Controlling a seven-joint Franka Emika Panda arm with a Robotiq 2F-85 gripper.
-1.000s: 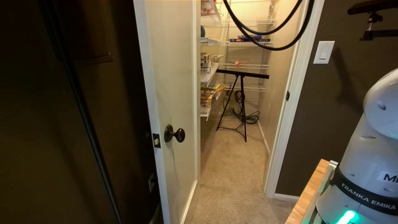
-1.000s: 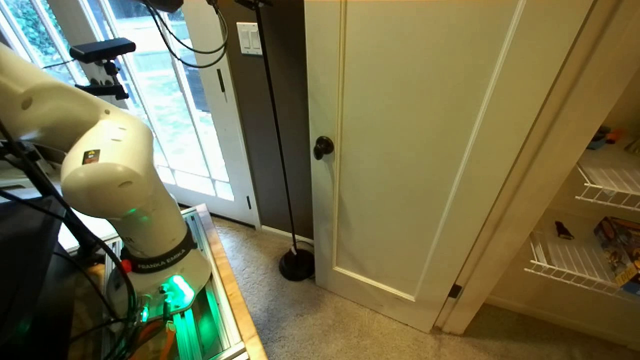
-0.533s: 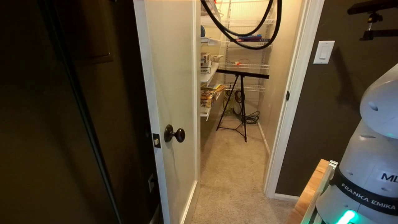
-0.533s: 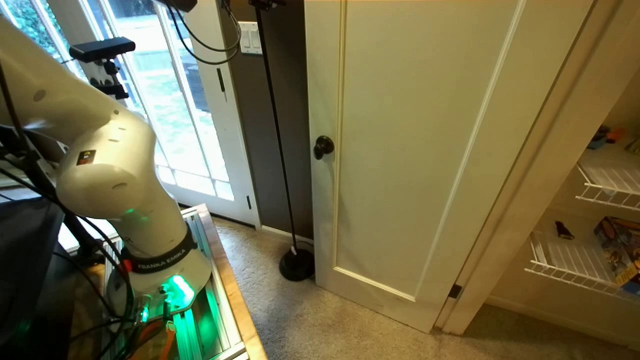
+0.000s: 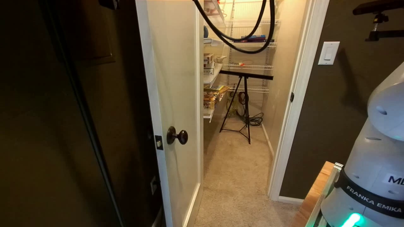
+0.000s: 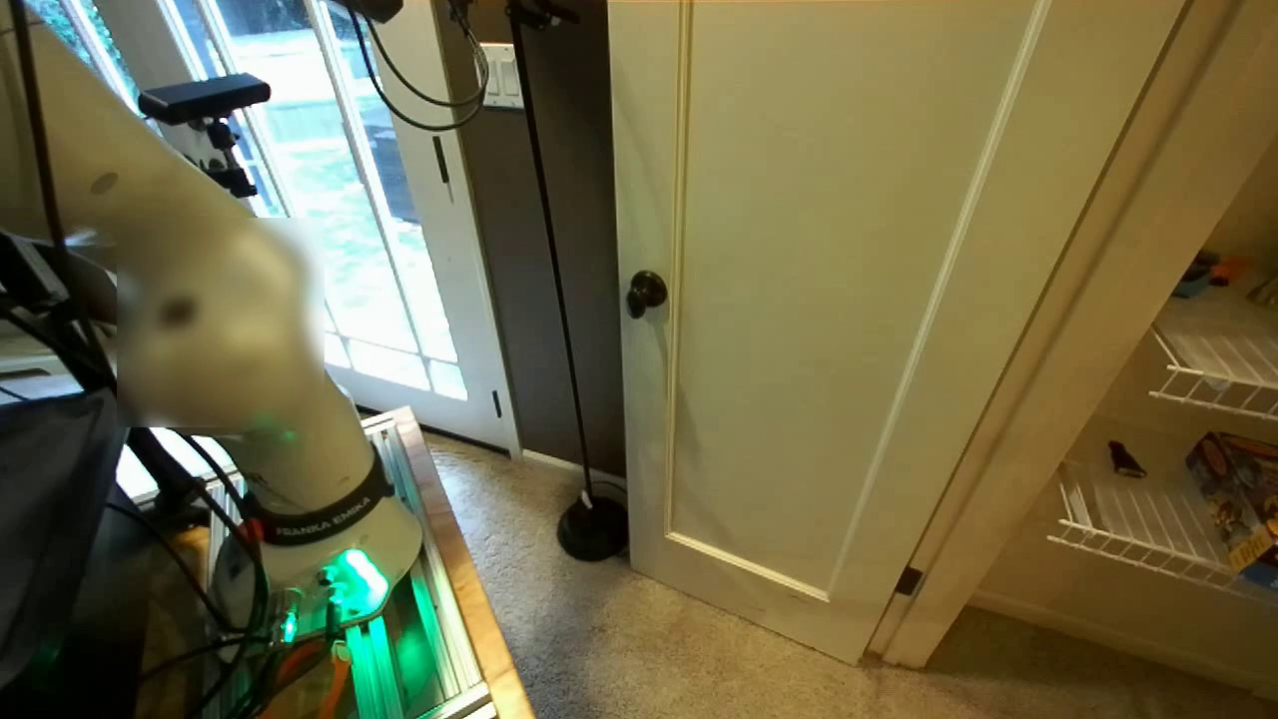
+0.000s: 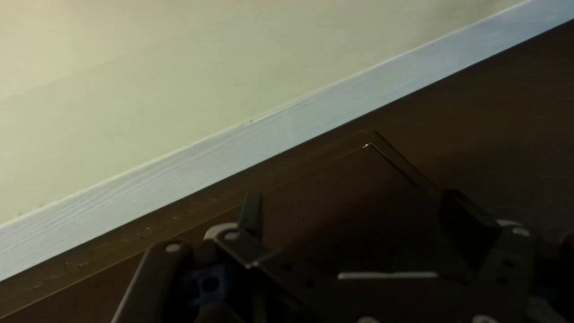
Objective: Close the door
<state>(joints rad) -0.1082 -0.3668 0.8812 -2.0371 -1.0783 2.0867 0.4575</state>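
Note:
The white door [image 5: 178, 78] stands open in both exterior views [image 6: 799, 300], with its dark round knob [image 5: 182, 136] at mid-height; the knob also shows beside the floor lamp [image 6: 647, 292]. In the wrist view the door's face [image 7: 157, 89] and pale free edge run diagonally across the top. My gripper [image 7: 352, 211] is open, with nothing visible between its fingers, over the dark wall just past that edge. I see no contact with the door. In the exterior views, only a dark part of what seems to be the gripper shows at the top edge [image 6: 544, 14].
A black floor lamp [image 6: 592, 527] stands beside the door's free edge. The closet behind the doorway holds shelves [image 5: 217, 69] and a black tripod stand [image 5: 244, 104]. Black cable loops [image 5: 249, 47] hang from the arm. The arm's base stands on a wood-edged table [image 6: 449, 559].
The cable loops have moved left in an exterior view and right in an exterior view, and the dark gripper part has moved toward the door's free edge. The door has not moved.

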